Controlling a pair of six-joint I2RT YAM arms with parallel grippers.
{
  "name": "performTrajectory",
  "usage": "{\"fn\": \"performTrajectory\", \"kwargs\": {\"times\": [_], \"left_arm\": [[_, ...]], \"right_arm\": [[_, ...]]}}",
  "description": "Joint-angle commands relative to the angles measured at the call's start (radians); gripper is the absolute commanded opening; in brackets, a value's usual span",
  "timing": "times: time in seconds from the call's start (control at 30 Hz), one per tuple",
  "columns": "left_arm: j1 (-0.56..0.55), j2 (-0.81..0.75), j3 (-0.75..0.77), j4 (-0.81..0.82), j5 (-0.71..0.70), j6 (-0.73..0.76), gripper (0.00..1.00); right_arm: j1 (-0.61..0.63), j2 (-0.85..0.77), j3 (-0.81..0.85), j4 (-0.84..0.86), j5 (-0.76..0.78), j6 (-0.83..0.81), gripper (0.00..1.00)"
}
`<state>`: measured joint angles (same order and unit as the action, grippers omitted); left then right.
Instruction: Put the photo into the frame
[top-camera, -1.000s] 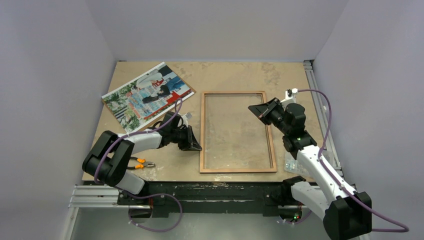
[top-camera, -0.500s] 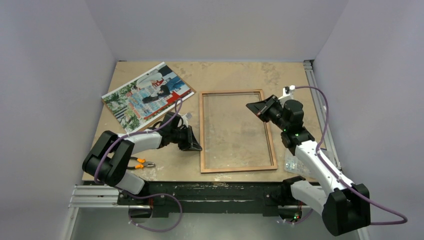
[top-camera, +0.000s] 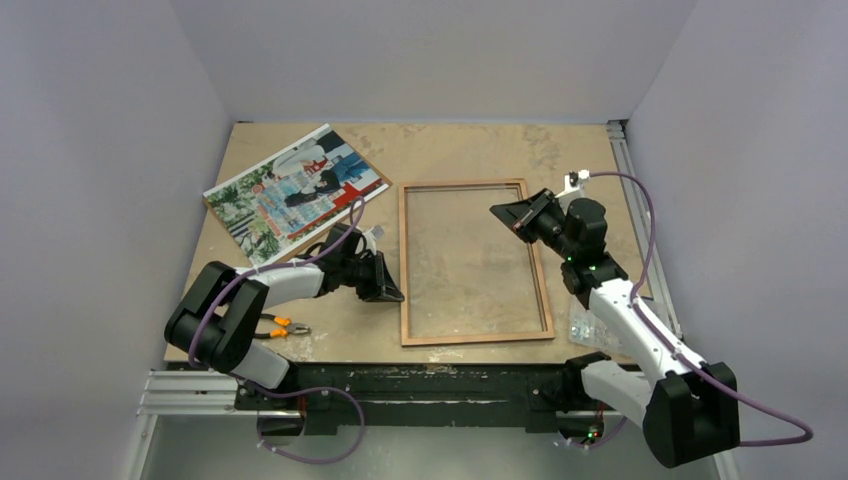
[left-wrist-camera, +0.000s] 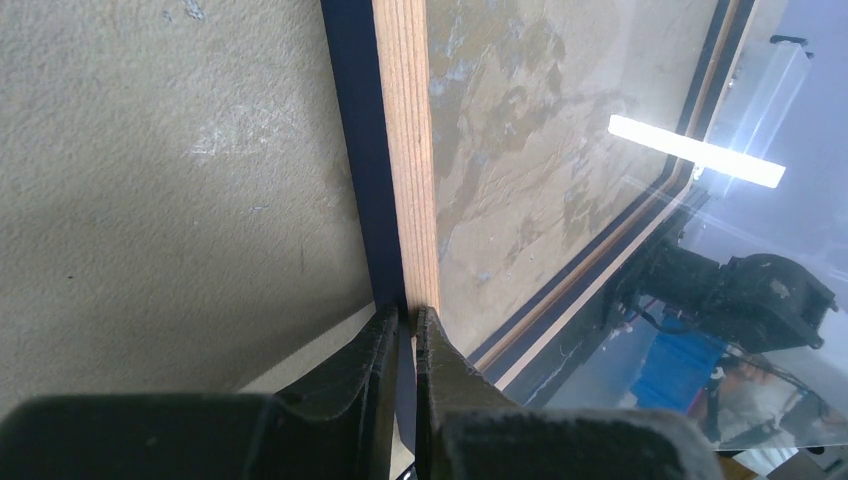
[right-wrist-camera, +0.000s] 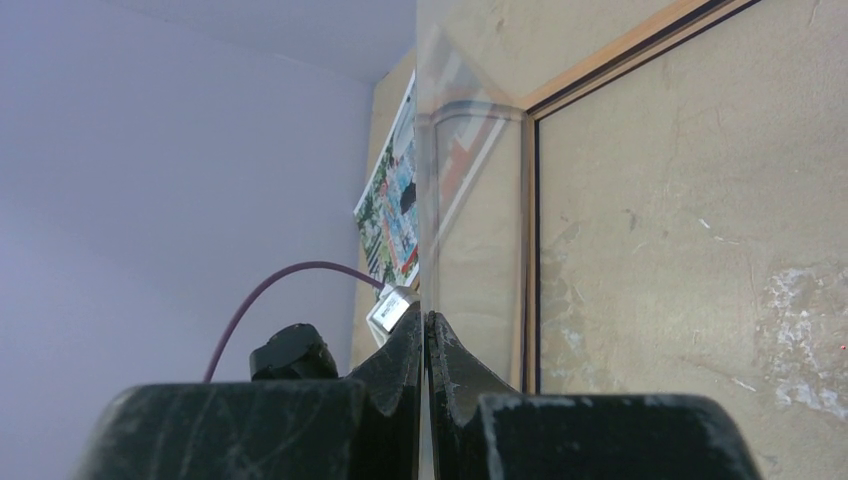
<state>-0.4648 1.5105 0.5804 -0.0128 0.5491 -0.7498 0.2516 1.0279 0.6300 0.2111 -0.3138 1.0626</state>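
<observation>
Bright, even light; lamp glare streaks the frame (left-wrist-camera: 405, 160); soft shadows.

Pliers (top-camera: 285, 326) half under the left arm — frame (left-wrist-camera: 405, 150) partly off left-wrist view.

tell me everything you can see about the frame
The frame is a large, thin-railed rectangle lying back up on the table. Its rails look like light wood, with a dark blue side showing in the left wrist view. The clear pane shows the tabletop through it and reflects a light. The left gripper pinches the left rail near the near corner. The right gripper is closed on what looks like the pane's edge, by the right rail.
</observation>
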Motion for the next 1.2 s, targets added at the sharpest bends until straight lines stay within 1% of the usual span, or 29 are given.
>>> {"fn": "performTrajectory", "kwargs": {"times": [0.0,0.2,0.47,0.73,0.93,1.07,1.17], "left_arm": [[-0.011,0.042,-0.050,-0.080,-0.088,0.029,0.00],[-0.011,0.044,-0.051,-0.079,-0.086,0.029,0.00],[-0.009,0.043,-0.050,-0.080,-0.085,0.027,0.00],[-0.010,0.031,-0.049,-0.099,-0.092,0.037,0.00],[-0.011,0.022,-0.053,-0.111,-0.102,0.041,0.00],[-0.011,0.022,-0.053,-0.106,-0.102,0.038,0.00],[-0.011,0.023,-0.052,-0.105,-0.099,0.037,0.00]], "right_arm": [[-0.003,0.003,0.010,0.068,-0.031,0.007,0.00],[-0.003,0.019,0.022,0.045,-0.031,-0.020,0.00],[-0.004,0.060,0.024,0.030,-0.074,-0.046,0.00],[-0.005,0.045,0.023,-0.097,-0.030,-0.162,0.00],[-0.007,0.061,0.086,-0.174,-0.002,-0.271,0.00],[-0.006,0.093,0.129,-0.205,-0.001,-0.321,0.00],[-0.007,0.112,0.143,-0.200,-0.004,-0.328,0.00]]}}
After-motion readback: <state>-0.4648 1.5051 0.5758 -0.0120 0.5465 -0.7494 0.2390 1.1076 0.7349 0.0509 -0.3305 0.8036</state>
